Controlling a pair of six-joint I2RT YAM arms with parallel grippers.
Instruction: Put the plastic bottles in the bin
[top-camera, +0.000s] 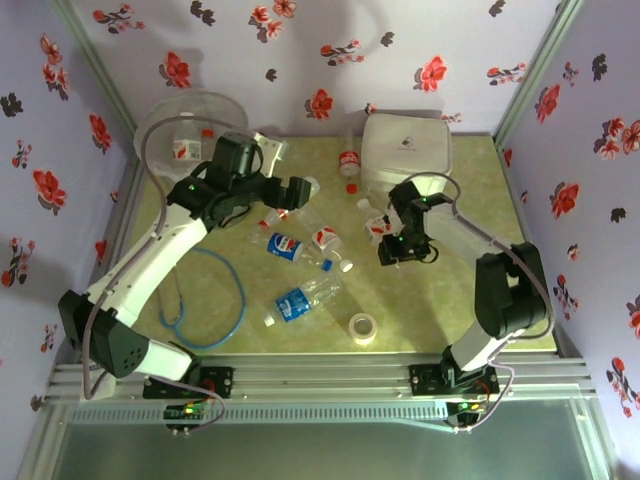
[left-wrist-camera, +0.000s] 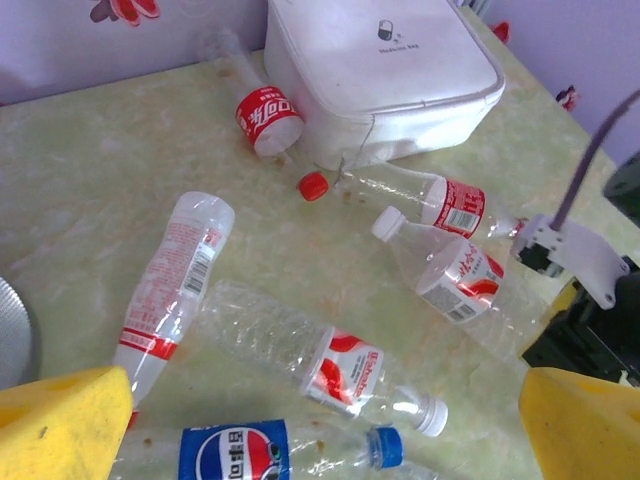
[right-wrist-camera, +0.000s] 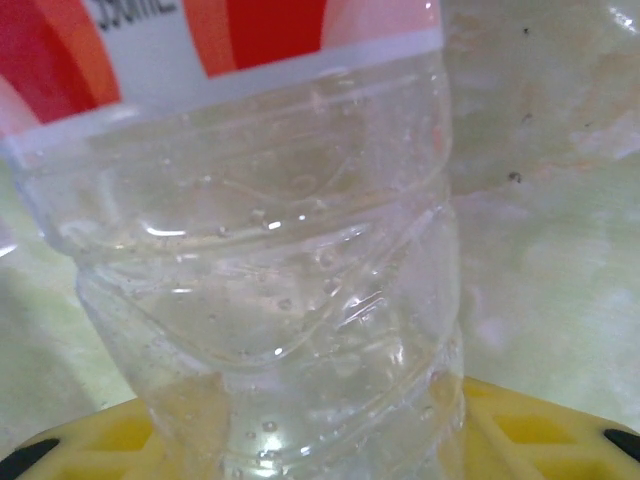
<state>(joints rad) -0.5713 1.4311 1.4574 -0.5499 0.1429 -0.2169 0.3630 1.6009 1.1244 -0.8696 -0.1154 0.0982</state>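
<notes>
Several clear plastic bottles lie on the green table: a blue-labelled one (top-camera: 285, 245), a red-labelled one (top-camera: 325, 240) and another blue-labelled one (top-camera: 295, 303). My left gripper (top-camera: 290, 195) hangs open above them, its yellow fingertips (left-wrist-camera: 60, 425) wide apart over a red-labelled bottle (left-wrist-camera: 340, 365) and a blue-labelled bottle (left-wrist-camera: 240, 450). My right gripper (top-camera: 393, 250) is shut on a red-labelled bottle (top-camera: 375, 228), whose dented clear body (right-wrist-camera: 300, 300) sits between the yellow fingers (right-wrist-camera: 540, 435). The bin (top-camera: 190, 115) stands at the back left with a bottle (top-camera: 183, 150) inside.
A white lidded box (top-camera: 405, 150) sits at the back right, with bottles (left-wrist-camera: 265, 115) (left-wrist-camera: 440, 200) against it. A roll of clear tape (top-camera: 363, 328) lies near the front edge. A blue cable (top-camera: 215, 300) loops at the front left. Flowered walls close in the table.
</notes>
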